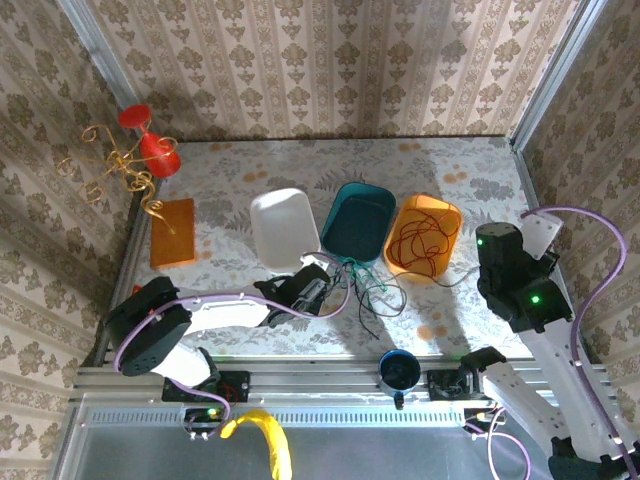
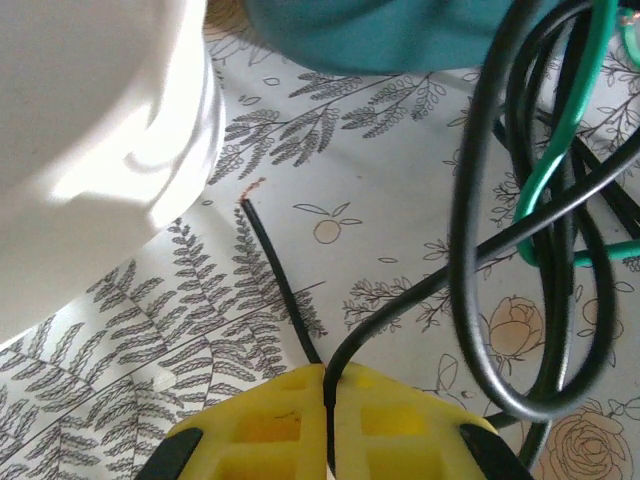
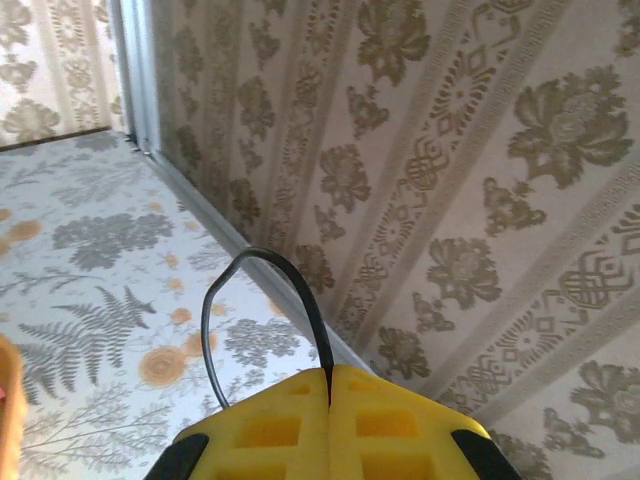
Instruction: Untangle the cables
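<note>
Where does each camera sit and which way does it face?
Top external: above and behind the bases, looking down at the table; left arm and right arm show.
Left wrist: on the left arm, facing down across the table; left end effector shut on a black cable.
Right wrist: facing the side wall; right end effector shut on a black loop.
Shared: white bin and teal bin, top and left wrist.
</note>
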### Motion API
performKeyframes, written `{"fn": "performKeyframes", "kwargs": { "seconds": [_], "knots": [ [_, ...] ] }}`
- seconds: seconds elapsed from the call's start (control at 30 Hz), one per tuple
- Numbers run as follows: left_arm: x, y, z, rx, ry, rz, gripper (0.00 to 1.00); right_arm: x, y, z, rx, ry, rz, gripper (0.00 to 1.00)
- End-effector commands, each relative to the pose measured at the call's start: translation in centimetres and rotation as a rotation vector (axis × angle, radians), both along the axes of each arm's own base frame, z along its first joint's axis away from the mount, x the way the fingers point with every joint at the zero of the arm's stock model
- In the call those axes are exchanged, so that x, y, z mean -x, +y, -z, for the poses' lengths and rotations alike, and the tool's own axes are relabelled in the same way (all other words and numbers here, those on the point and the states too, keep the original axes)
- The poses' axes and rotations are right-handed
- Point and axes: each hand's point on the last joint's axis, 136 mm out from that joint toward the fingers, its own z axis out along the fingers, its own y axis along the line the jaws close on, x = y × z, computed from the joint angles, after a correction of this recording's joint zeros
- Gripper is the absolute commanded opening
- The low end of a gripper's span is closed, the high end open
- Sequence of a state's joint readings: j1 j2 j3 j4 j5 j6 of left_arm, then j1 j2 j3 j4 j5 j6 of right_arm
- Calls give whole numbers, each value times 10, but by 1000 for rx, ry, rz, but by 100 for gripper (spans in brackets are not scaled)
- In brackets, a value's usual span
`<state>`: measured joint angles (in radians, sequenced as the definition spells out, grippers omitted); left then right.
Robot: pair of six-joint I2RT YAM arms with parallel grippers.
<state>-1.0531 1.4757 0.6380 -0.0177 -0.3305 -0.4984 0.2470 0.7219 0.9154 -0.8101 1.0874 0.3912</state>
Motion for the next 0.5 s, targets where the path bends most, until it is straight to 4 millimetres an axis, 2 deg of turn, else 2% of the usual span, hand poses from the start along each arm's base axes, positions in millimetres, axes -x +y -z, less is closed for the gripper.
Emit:
{"fn": "performKeyframes", "kwargs": {
  "seconds": [0.0, 0.23, 0.37, 0.47],
  "knots": [
    [-3, 11, -2, -3, -19, -58, 0, 3, -8, -5, -17, -18, 26, 4],
    [-3, 9, -3, 0, -22, -41, 0, 7, -19, -2, -95, -33, 45, 3],
    [1, -2, -5, 8, -17, 13, 0, -3, -2, -7, -184, -113, -78, 2],
    [3, -10, -6, 32, -13, 51, 0, -5, 12, -29, -244, -226, -179, 2]
  ]
}}
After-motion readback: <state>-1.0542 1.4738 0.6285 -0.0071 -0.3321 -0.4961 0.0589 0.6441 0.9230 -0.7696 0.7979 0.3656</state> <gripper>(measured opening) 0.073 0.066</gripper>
